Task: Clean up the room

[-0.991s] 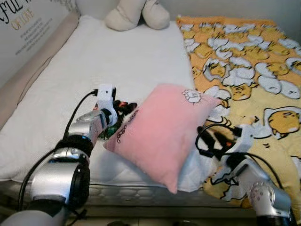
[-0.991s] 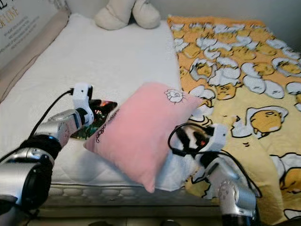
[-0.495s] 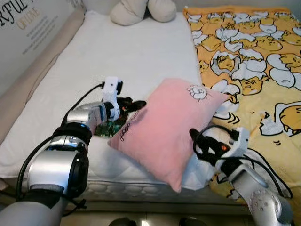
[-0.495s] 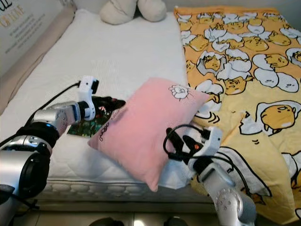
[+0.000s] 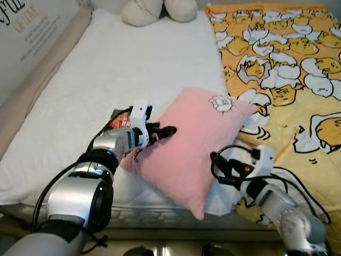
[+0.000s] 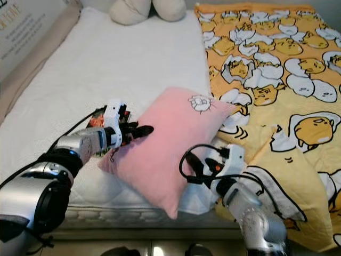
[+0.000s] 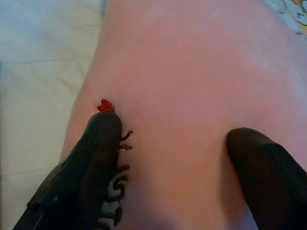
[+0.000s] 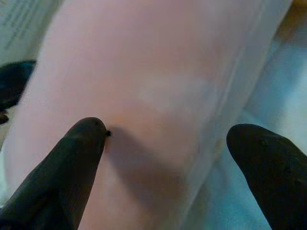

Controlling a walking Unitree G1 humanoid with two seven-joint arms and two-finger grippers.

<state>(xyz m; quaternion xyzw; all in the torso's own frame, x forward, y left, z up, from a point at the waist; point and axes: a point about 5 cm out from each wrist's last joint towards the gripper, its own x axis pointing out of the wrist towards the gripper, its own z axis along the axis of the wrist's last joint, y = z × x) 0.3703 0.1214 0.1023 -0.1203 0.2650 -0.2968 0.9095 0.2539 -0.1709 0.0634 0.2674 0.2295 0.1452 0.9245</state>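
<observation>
My right gripper (image 5: 221, 162) is nearest to me, at the front edge of the bed, pressed against the lower right side of the pink pillow (image 5: 189, 149). In my right wrist view its two fingers (image 8: 72, 167) stand wide apart, one tip denting the pink fabric and the other out over the white bedding beside it, so they are spread and not clamped on anything.

The pillow lies tilted across the near part of the white mattress (image 5: 133, 69), its lowest corner hanging over the front edge and its upper right corner, with a small white embroidered figure, reaching onto the yellow blanket (image 5: 287, 69).

My left gripper (image 5: 162, 132) rests on the pillow's upper left side. In my left wrist view its fingers (image 7: 91, 158) are parted, both tips lying on the pink cloth, one next to a line of dark stitched lettering and a small red mark. They press on the surface without pinching it, as far as I can judge.

Just behind my left wrist a flat dark item with red on it (image 5: 118, 119) lies on the mattress, partly tucked under the pillow's left edge; it may be a printed packet, but I cannot make it out clearly.

Farther off, the blanket with its egg cartoon pattern covers the right side of the bed. At the far end sits a cream plush toy (image 5: 160, 9), and a beige padded side panel (image 5: 37, 90) runs along the left.
</observation>
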